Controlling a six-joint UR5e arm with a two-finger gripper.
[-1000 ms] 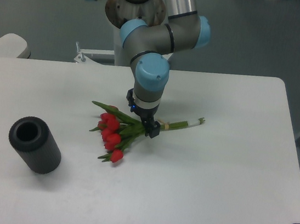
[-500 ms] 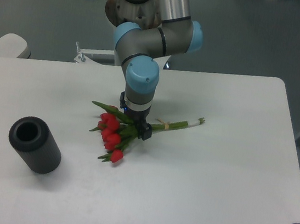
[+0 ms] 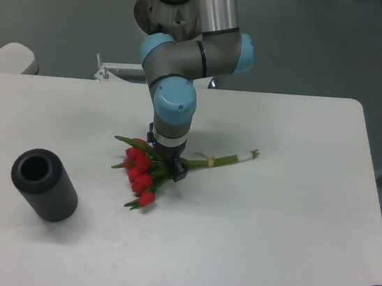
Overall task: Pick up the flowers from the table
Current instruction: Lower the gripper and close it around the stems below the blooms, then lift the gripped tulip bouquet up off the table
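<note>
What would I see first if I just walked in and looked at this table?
The red flowers would catch your eye first, lying near the middle of the white table. The robot's gripper is right down on them, where the green stems meet the buds. A dark grey cylinder stands by itself off to the left.

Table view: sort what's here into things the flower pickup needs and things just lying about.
For the job:
- tulip bunch
- claw, down at the bunch's stems
- white table it lies on

Just lying about:
- dark grey hollow cylinder, upright at the left
</note>
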